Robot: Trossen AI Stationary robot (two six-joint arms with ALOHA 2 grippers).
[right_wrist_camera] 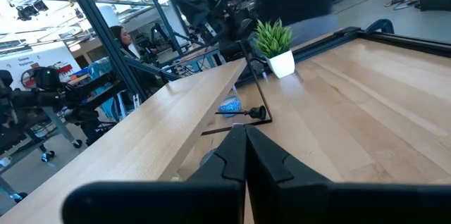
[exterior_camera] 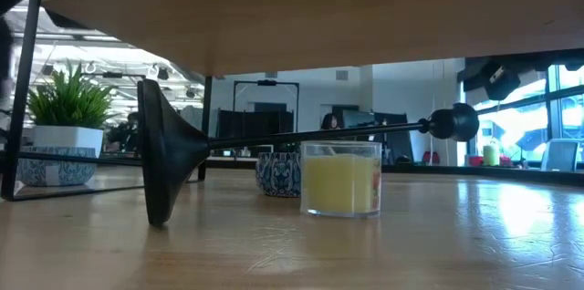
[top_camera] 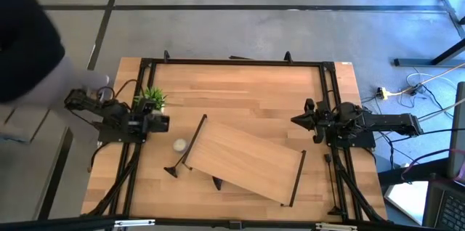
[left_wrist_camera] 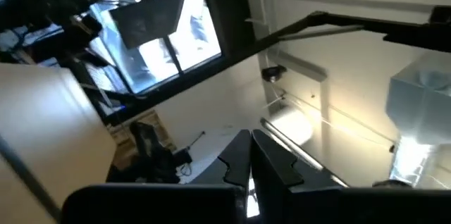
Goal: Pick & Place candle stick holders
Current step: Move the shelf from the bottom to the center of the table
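Observation:
Two black candle stick holders lie on their sides on the table. One's round base (exterior_camera: 164,158) stands on its rim and its cup end (exterior_camera: 453,122) is off the table. In the high view its base (top_camera: 173,169) shows at the wooden shelf's near left edge, and its stem is partly hidden under the shelf. Another small black part (top_camera: 216,183) pokes out from the shelf's near edge. My left gripper (top_camera: 163,123) is shut and empty at the table's left side, and its wrist view (left_wrist_camera: 250,150) looks up at the ceiling. My right gripper (top_camera: 296,120) is shut and empty at the right side; it also shows in the right wrist view (right_wrist_camera: 245,139).
A black-legged wooden shelf (top_camera: 243,160) stands askew across the table's middle. A small white candle (top_camera: 179,144), a yellow candle in a glass (exterior_camera: 339,178), a blue patterned cup (exterior_camera: 278,173) and a potted plant (top_camera: 151,97) are on the left half. A person (top_camera: 22,35) is beyond the far left corner.

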